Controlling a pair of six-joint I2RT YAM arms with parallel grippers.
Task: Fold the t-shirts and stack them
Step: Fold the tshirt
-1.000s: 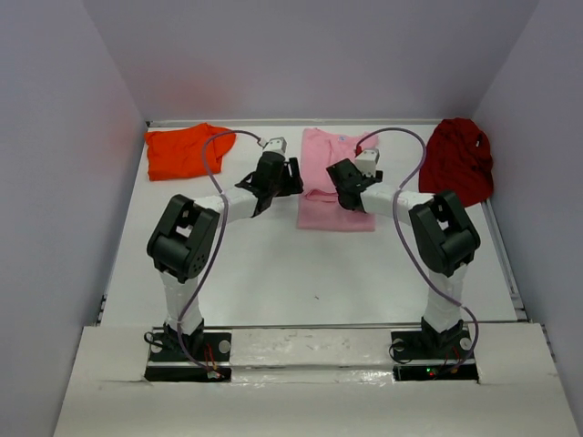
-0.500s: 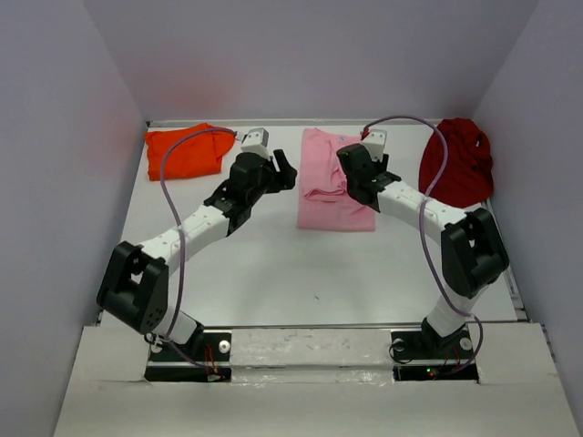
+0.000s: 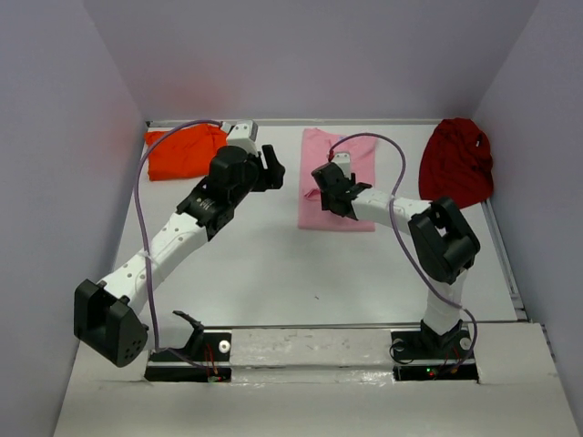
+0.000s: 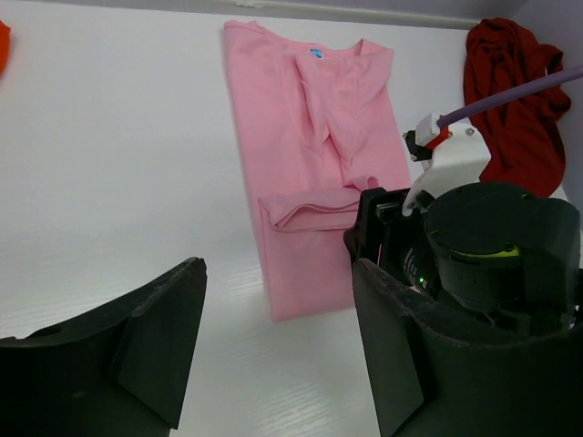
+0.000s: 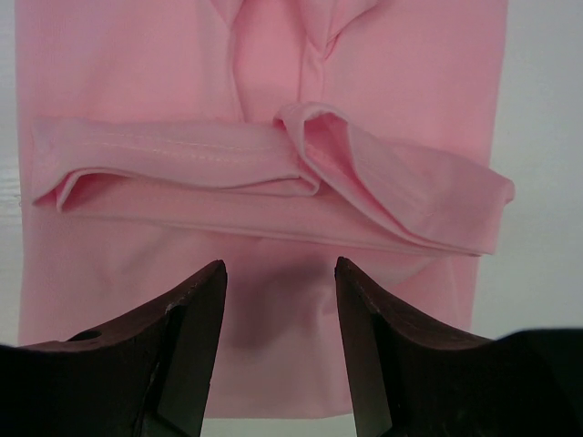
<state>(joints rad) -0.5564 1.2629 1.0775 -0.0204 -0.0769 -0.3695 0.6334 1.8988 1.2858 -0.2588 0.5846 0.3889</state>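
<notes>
Worktop (image 3: pixel 273 264): pink t-shirt (image 3: pixel 351 215) lying flat, loose fold across it.
Left pincer (image 4: pixel 278 278): wide open, empty.
Right pincer (image 5: pixel 278 273): parted over that fold, empty.

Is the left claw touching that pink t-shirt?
Apart. The top view shows a strip of white table between the open left gripper and the pink t-shirt.

The top view looks down over the whole table (image 3: pixel 273 264) from high on the near side of the pink shirt (image 3: pixel 339 205). The left wrist view faces it from its left; the right wrist view looks down close above it. All 3 share it.
</notes>
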